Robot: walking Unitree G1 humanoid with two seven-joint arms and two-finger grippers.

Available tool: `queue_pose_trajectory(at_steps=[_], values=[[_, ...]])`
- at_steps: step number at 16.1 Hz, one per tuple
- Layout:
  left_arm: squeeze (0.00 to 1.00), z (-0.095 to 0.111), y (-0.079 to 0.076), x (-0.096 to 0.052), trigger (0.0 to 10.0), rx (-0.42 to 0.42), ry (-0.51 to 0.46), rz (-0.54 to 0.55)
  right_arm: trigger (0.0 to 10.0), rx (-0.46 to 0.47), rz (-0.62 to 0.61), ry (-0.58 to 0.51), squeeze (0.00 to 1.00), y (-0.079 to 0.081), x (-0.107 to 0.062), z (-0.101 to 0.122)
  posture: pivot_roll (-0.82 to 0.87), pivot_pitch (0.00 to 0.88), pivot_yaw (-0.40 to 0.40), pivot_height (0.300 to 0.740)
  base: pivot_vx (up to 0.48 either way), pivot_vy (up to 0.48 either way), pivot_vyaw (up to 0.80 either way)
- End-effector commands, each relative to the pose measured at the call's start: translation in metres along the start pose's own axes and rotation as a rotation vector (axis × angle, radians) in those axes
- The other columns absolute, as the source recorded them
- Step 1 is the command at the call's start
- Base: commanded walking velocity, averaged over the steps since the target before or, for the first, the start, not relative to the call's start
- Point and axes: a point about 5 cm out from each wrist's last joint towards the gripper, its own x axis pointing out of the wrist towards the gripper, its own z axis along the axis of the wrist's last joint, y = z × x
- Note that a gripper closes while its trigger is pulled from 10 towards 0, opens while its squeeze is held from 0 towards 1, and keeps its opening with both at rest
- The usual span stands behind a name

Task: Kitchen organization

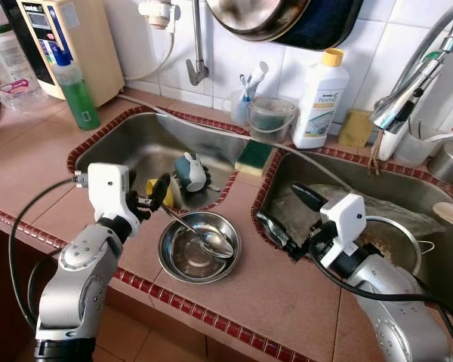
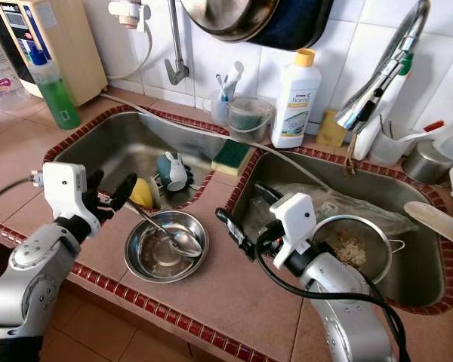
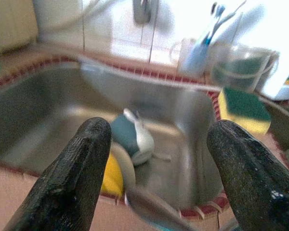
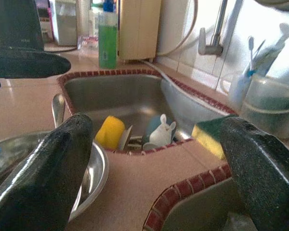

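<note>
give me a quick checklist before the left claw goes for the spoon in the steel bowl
1. Left claw open: ok, fingers spread apart.
2. Left claw empty: ok, nothing between its fingers.
3. Spoon reachable: ok, it lies in the bowl with its handle pointing toward the left claw.
4. Bowl steady: ok, it sits flat on the counter in front of the left sink.
5. Right claw out of the way: ok, open over the right sink's edge, apart from the bowl.
6. Left claw touching the spoon handle: no.

Both arms were rounded silver metal with white boxy wrist housings and looping black cables; the left hand (image 1: 155, 197) and right hand (image 1: 285, 216) had long black fingers.
</note>
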Motion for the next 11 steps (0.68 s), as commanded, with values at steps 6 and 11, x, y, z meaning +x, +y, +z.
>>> queue_pose_trajectory(at_steps=[6, 11], values=[[0.0, -0.024, -0.005, 0.002, 10.0, -0.115, 0.128, 0.009, 10.0, 0.009, 0.08, -0.001, 0.0, 0.01, -0.003, 0.009, -0.18, 0.08, 0.017, 0.74, 0.0, 0.0, 0.0], [0.0, -0.025, -0.005, 0.003, 10.0, -0.145, 0.141, 0.028, 10.0, 0.022, 0.107, 0.018, 0.0, 0.013, -0.006, 0.009, -0.19, 0.086, 0.014, 0.74, 0.0, 0.0, 0.0]])
